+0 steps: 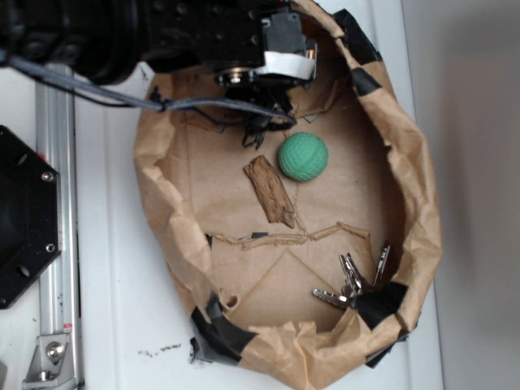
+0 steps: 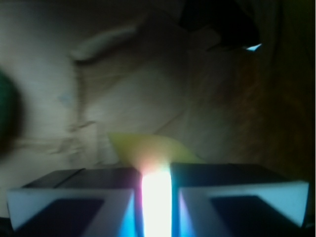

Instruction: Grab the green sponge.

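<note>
The green sponge (image 1: pixel 303 157) is a round, ball-shaped piece with a dimpled surface, lying on the brown paper floor of a bowl-like paper nest (image 1: pixel 162 211). It sits in the upper half of the nest, just right of a rough piece of bark (image 1: pixel 270 191), close to it though whether they touch is unclear. In the wrist view a dark green blur at the far left edge (image 2: pixel 7 118) is probably the same sponge, well off to the side of the claw's line.

The claw (image 1: pixel 262 126) reaches in from the arm (image 1: pixel 203 32) at the top of the exterior view, its dark tips near the nest's upper wall, up and left of the sponge and not touching it. In the wrist view the 2 fingers (image 2: pixel 74 197) show as white-edged blocks at the bottom with only a narrow bright slit between them, so they are almost together, with nothing seen clamped between them. A pale yellowish wedge (image 2: pixel 148 148) lies just beyond them; what it is cannot be told.

A bunch of keys (image 1: pixel 353 280) lies at the lower right of the nest, well apart from the sponge. Black tape (image 1: pixel 219 329) patches the crumpled rim in several places. The nest rests on a white table (image 1: pixel 114 309), with a metal rail (image 1: pixel 57 203) and a black mount (image 1: pixel 24 215) at the left.
</note>
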Controlling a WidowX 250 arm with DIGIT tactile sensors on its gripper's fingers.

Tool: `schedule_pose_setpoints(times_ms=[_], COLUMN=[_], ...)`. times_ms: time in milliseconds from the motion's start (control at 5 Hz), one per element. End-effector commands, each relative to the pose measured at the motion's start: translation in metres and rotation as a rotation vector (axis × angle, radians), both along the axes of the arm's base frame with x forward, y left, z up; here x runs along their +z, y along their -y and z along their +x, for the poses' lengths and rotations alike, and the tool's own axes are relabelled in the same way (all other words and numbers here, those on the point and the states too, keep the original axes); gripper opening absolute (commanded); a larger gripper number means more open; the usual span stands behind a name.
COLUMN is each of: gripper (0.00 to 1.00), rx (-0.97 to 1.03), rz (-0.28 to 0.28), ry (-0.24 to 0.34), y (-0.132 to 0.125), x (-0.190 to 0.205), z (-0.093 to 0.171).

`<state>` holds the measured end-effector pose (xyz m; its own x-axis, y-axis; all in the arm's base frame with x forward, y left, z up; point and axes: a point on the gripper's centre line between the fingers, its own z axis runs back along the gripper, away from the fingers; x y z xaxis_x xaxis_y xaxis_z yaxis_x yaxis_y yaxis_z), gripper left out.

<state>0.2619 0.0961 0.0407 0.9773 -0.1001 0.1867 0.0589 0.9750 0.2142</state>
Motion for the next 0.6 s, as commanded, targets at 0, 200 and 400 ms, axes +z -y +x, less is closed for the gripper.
schedule_pose_setpoints(times_ms=[0, 200, 400], gripper=[0.00, 0.00, 0.00], rx=[-0.014, 0.020, 0.066], rz=[-0.165, -0.168, -0.204], ry=[0.074, 0.032, 0.011], y=[0.076, 0.087, 0.083], x=[0.101, 0.128, 0.136], z=[0.011, 0.019, 0.019])
